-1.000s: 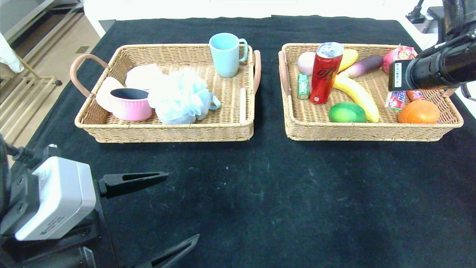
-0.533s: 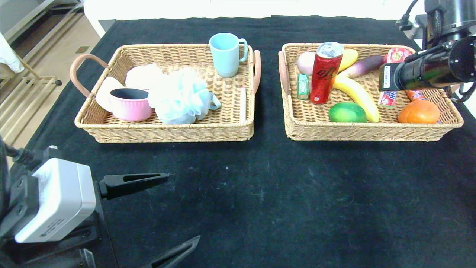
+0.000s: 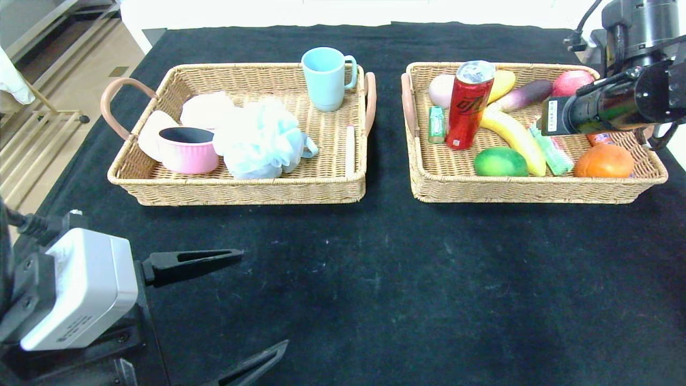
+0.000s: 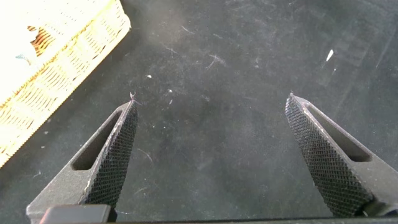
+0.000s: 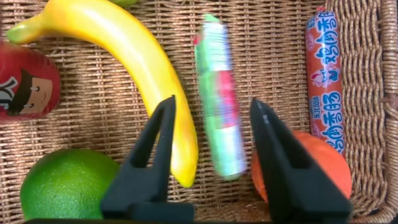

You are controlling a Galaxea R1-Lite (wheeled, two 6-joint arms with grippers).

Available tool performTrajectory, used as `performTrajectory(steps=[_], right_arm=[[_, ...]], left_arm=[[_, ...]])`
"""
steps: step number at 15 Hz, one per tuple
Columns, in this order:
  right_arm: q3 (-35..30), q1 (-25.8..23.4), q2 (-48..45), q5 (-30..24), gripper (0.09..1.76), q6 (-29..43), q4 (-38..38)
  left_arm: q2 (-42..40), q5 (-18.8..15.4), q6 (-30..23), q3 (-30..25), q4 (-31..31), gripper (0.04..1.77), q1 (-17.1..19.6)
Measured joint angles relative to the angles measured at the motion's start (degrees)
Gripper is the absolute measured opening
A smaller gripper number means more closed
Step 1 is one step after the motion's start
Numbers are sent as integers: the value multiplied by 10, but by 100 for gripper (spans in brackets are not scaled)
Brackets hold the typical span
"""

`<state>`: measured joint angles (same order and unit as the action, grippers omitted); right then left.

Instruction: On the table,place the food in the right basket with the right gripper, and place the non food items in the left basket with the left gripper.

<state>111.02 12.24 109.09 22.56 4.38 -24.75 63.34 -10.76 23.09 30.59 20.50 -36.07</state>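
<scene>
One green-and-pink snack packet (image 5: 219, 99), apparently blurred mid-fall, lies between the right gripper's (image 5: 211, 115) released fingers.

Black cloth-covered table (image 3: 375, 279)

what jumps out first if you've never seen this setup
Two wicker baskets side by side on a black table: the left basket holds a blue cup and a fluffy bath pouf; the right basket holds food, with a tall red can upright. Above it, the right gripper straddles a green-and-red packet, blurred, beside the banana.
</scene>
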Motion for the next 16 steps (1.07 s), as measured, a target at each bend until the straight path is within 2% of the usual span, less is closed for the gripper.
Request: performTrajectory(steps=[4,7,9,11,12,15,16], right_arm=[[-2,0,-4,-1,125,0,-2],[-13,3,-19,0,140,1,-7],[-38,5,-45,-2,146,1,-7],[-94,9,-87,-3,152,0,-6],[-122,12,-111,-4,154,0,-5],[-236,31,-205,-4,159,0,-3],[-274,39,-243,-4,161,-2,-3]], left_arm=[[0,0,1,-1,0,172,-2],[0,1,0,-2,2,172,-3],[-2,2,-1,0,4,172,-3],[-7,7,-2,1,17,172,-3],[-9,15,-3,1,21,172,-2],[-19,91,-9,-3,39,172,9],[-30,107,-9,-4,39,172,17]])
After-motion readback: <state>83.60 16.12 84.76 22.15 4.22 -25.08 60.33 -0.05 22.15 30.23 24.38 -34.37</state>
